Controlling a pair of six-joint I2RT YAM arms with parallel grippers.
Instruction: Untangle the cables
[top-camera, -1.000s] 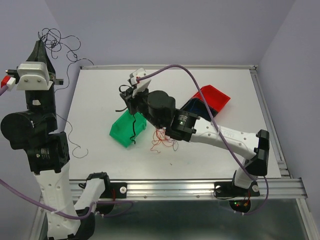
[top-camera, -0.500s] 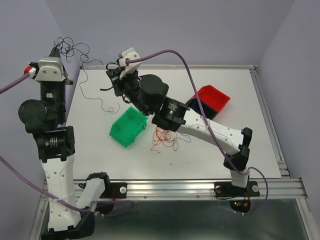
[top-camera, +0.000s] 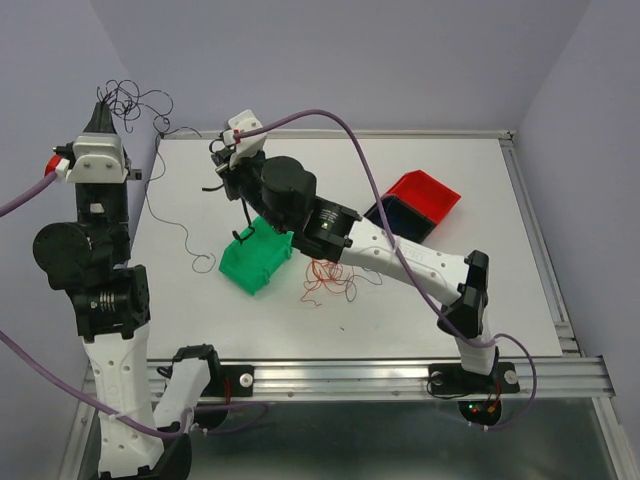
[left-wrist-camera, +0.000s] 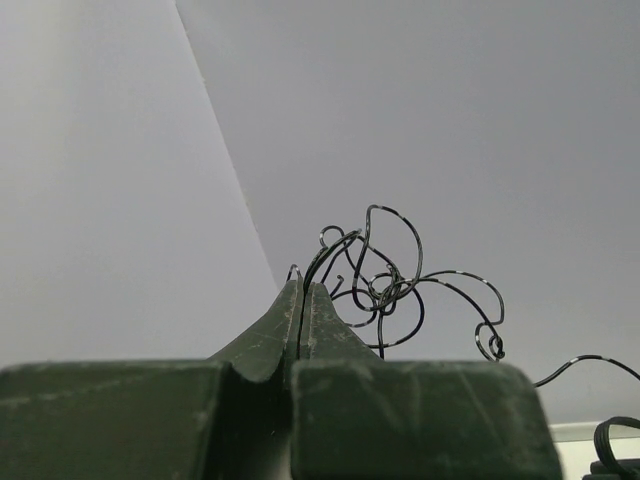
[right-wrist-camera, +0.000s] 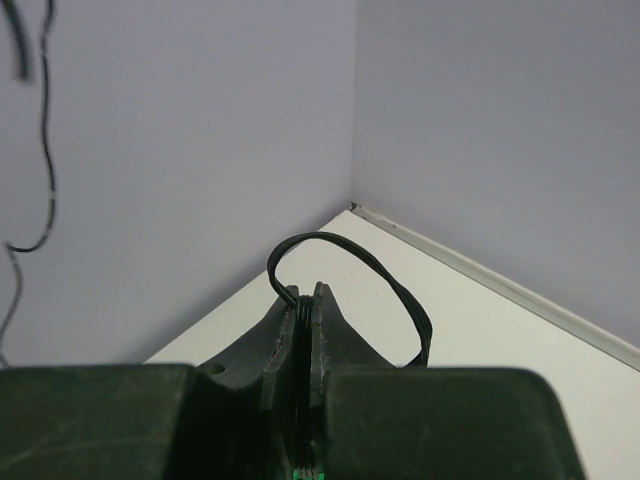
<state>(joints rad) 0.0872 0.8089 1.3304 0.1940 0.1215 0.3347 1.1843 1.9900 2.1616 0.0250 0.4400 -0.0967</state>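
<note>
White tabletop (top-camera: 480, 290) fills most of the overhead view, framed by an aluminium rail at its near edge.

The right arm (top-camera: 400, 260) stretches from its base at the near right across the table to the far left corner. The left arm (top-camera: 95, 260) stands tall at the left edge, its wrist pointing up past the table's far side.

Three bins lie on the table. A green bin (top-camera: 250, 262) sits tilted left of centre, under the right arm's wrist. A red bin (top-camera: 428, 193) and a dark blue bin (top-camera: 398, 215) touch each other at the right.

The left gripper (top-camera: 103, 110) (left-wrist-camera: 302, 292) is pressed closed on a black cable (top-camera: 130, 98) (left-wrist-camera: 390, 285). The curly tangle bunches above the fingertips against the wall, and one strand trails down to end in a small loop on the table.

The right gripper (top-camera: 222, 158) (right-wrist-camera: 306, 293) is closed as well, pinching a black loop (right-wrist-camera: 345, 255) that arches up from between its fingertips. Whether this is the same cable cannot be told.

The red cables (top-camera: 325, 280) lie in a loose knot on the table just right of the green bin, with a few darker strands mixed in.
</note>
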